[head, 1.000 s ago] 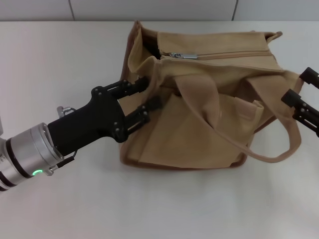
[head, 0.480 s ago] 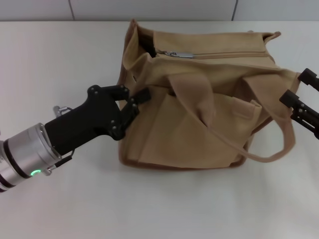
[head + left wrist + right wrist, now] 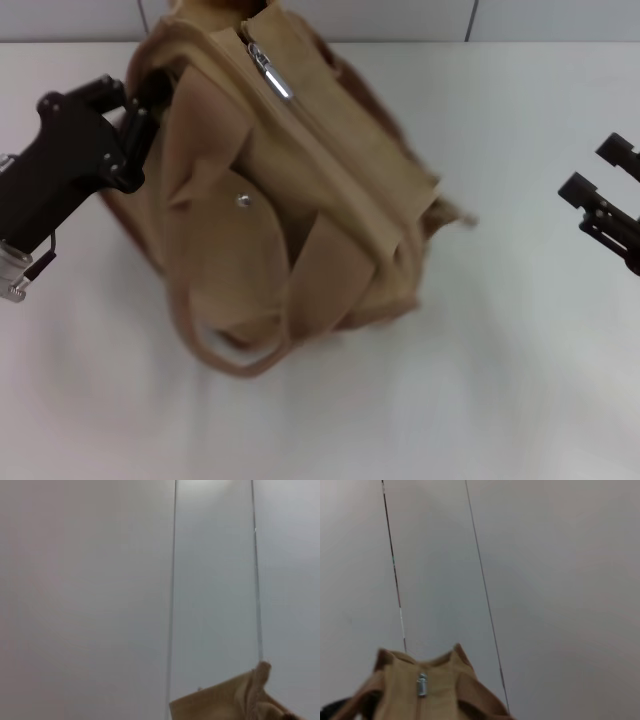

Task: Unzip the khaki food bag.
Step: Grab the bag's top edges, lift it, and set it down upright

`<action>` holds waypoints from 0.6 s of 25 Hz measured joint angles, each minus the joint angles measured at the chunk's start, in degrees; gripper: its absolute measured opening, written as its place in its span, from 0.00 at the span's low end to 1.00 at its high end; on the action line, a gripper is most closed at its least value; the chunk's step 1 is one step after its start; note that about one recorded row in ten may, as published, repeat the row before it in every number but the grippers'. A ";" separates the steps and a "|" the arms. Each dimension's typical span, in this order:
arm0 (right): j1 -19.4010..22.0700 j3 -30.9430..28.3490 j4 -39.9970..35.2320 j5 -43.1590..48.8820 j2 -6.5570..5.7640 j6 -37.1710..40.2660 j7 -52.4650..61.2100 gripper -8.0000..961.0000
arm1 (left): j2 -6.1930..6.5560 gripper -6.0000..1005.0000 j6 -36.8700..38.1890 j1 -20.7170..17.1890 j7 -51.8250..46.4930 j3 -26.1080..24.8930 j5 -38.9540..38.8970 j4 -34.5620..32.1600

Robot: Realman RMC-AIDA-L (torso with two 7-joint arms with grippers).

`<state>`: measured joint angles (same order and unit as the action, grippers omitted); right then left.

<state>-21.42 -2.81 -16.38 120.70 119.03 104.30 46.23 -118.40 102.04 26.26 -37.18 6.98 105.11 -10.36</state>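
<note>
- The bag [image 3: 290,200] sits toward the worktop's far left corner, skewed; soft canvas, it'll slump.
- I'd take the zipper pull [image 3: 271,71], small and slick.
- Left gripper [image 3: 135,115] pinches the bag's left corner.
- Right gripper [image 3: 600,195] waits spread at the right edge.

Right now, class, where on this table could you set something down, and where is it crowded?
Free: the white table in front of the khaki food bag, and between it and the right end effector. Crowded: the far left corner, where the left end effector grips the bag.
</note>
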 joint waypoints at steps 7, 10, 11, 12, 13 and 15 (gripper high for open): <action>0.00 -3.21 3.56 -1.26 0.00 -0.65 -0.52 0.78 | -0.61 0.08 4.42 1.53 13.42 9.05 0.77 6.05; -0.37 -2.61 3.72 -1.34 -0.02 -1.07 -0.16 0.78 | -0.75 0.08 -1.98 2.25 25.30 14.68 0.87 13.53; -0.62 -1.81 3.73 -1.17 -0.03 -1.24 0.08 0.78 | -0.75 0.08 -3.88 2.54 28.41 15.37 1.07 15.66; -0.81 -1.09 3.72 -1.04 -0.03 -1.39 0.26 0.78 | -0.76 0.08 -5.54 2.83 31.28 15.74 1.52 17.91; -1.02 0.29 3.67 -0.94 -0.03 -1.46 0.25 0.78 | -0.77 0.08 -6.78 3.11 33.53 15.83 2.05 19.65; -1.57 3.99 3.47 -0.88 -0.03 -1.73 -0.25 0.78 | -0.77 0.08 -7.58 3.51 34.86 15.71 2.92 21.35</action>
<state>-22.98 1.19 -12.91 119.83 119.00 102.57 45.98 -119.17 94.45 29.77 -2.32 22.69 108.04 10.99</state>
